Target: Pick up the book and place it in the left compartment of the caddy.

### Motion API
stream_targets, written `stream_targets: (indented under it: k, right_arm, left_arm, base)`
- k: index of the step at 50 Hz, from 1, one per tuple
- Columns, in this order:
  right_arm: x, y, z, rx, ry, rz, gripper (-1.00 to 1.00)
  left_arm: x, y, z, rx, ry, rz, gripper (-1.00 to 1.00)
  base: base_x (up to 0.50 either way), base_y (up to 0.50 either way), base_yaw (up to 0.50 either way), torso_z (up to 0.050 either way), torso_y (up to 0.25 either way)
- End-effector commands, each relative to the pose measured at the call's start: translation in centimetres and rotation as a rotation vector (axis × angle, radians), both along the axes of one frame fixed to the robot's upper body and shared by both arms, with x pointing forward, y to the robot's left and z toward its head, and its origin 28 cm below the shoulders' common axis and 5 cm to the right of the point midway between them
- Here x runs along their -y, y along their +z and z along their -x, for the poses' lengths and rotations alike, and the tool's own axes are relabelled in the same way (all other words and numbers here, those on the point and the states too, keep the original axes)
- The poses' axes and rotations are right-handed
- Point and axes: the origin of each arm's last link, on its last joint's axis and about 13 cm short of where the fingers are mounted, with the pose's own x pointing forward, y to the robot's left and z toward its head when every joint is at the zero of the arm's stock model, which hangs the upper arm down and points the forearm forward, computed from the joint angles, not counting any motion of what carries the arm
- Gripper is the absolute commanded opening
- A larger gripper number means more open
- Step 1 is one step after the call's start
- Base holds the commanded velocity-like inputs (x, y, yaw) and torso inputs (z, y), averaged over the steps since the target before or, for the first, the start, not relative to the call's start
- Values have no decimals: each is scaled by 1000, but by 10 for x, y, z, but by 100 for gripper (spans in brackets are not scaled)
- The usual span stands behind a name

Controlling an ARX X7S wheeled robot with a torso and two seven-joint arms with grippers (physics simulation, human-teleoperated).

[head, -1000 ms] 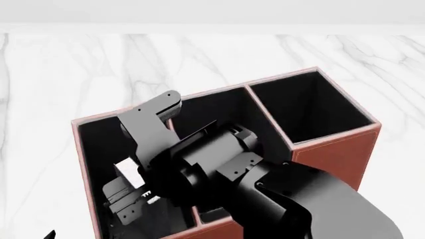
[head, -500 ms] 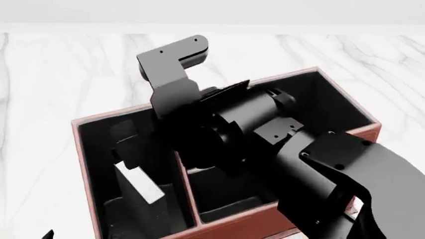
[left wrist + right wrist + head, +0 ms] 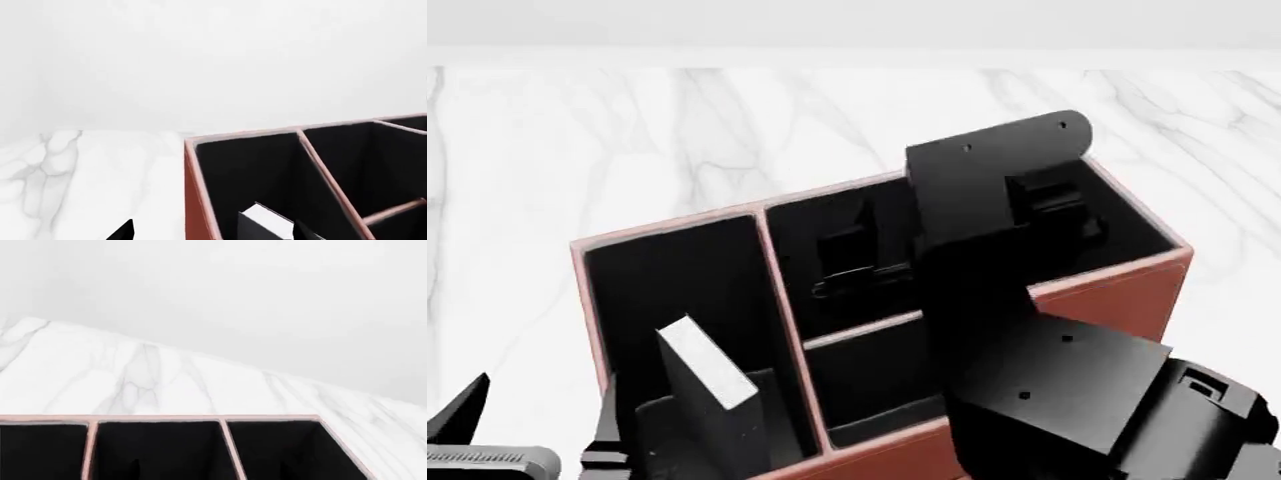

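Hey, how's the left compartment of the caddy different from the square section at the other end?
The left compartment is long and narrow; the end section is squarer. The left compartment's walls are level with the end section's. The left compartment holds the book, leaning with its white pages showing; nothing can be seen in the end section, though the right arm covers part of it. Both share the caddy's black lining, reddish-brown outside and pale trim.

one book (image 3: 705, 362), one caddy (image 3: 1094, 293), four compartments, two robot arms
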Motion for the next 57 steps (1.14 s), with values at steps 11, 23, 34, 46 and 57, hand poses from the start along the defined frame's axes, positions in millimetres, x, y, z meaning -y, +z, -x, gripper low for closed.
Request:
stream_targets:
  k: [11,23,34,46,57]
  right_arm:
    - [19,3,34,230,-127,-32,100]
    - [20,28,35,290,-154,-27,100]
    - [21,51,32,310,-176,-30,100]
    - [16,81,35,385,-181,-19,100]
    - [11,96,37,437,-162,-19,100]
  left_arm:
    - [9,120,-33,280,-9,-41,100]
    - [17,193,-50,428,14,-63,100]
    - [23,218,-52,474,14,-56,100]
    - [23,230,-49,498,17,-54,100]
    - [26,233,-46,507,14,-57,100]
  base:
    - [0,0,0,0,0]
    - [0,0,0,0,0]
    - [0,0,0,0,0]
    - [0,0,0,0,0]
    - [0,0,0,0,0]
